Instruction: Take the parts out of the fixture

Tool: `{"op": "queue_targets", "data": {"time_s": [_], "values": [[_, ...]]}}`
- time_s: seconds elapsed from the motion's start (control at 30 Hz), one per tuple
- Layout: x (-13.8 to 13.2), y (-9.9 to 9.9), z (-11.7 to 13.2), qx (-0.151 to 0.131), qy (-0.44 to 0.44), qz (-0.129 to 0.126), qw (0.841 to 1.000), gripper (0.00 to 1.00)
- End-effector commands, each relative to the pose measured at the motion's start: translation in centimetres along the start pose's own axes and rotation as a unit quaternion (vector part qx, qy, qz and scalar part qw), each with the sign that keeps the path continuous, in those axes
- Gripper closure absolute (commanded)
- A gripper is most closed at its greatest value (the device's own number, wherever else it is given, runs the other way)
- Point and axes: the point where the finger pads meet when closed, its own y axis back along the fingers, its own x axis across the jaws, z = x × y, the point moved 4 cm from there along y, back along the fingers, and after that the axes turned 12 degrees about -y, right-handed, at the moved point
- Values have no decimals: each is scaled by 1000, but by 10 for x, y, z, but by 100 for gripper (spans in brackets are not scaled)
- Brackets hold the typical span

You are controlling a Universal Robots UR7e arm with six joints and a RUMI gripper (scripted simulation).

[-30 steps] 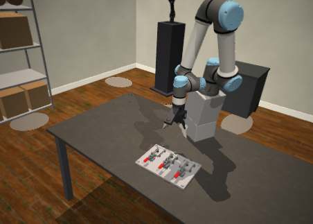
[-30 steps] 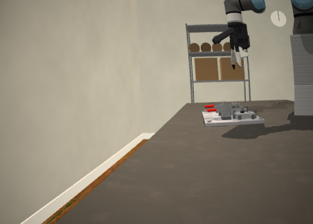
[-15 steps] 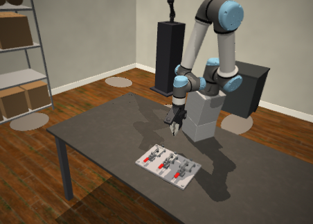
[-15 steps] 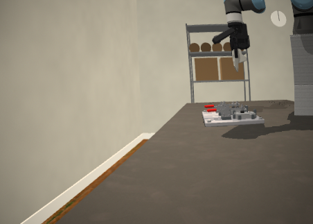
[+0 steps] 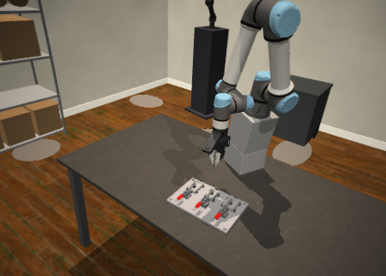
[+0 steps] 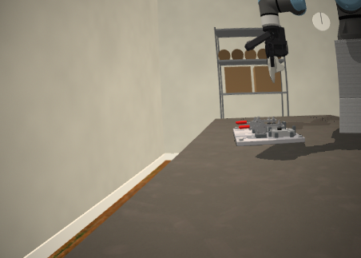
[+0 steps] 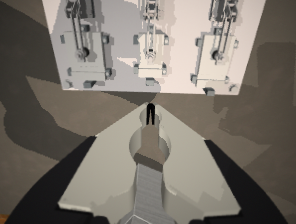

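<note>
The white fixture plate (image 5: 226,226) (image 6: 271,141) (image 7: 122,84) lies on the table. It carries three toggle clamps with red handles, seen in the top view at the left handle (image 5: 180,196), middle handle (image 5: 198,204) and right handle (image 5: 218,215). In the wrist view three pale flat parts sit in the fixture: a left part (image 7: 91,66), a narrower middle part (image 7: 156,65) and a right part (image 7: 209,67). A clamp tip stands over each; whether it presses is unclear. My gripper (image 5: 215,163) (image 6: 273,81) (image 7: 150,104) is shut and empty, high above the table, off the fixture's base-side edge.
The grey robot pedestal (image 5: 252,143) (image 6: 349,86) (image 7: 150,187) stands behind the fixture, close to the arm. The table (image 5: 128,169) (image 6: 180,210) extends around the fixture. A shelf with boxes (image 5: 17,37) (image 6: 238,80) stands beyond the table.
</note>
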Motion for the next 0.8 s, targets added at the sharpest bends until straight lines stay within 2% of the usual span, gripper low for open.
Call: {"op": "queue_targets", "data": {"time_s": [0.0,0.43,0.47,0.77], "values": [[-1,0,1,0,0,0,1000,100],[-1,0,1,0,0,0,1000,100],[-1,0,1,0,0,0,1000,41],[-1,0,1,0,0,0,1000,41]]}}
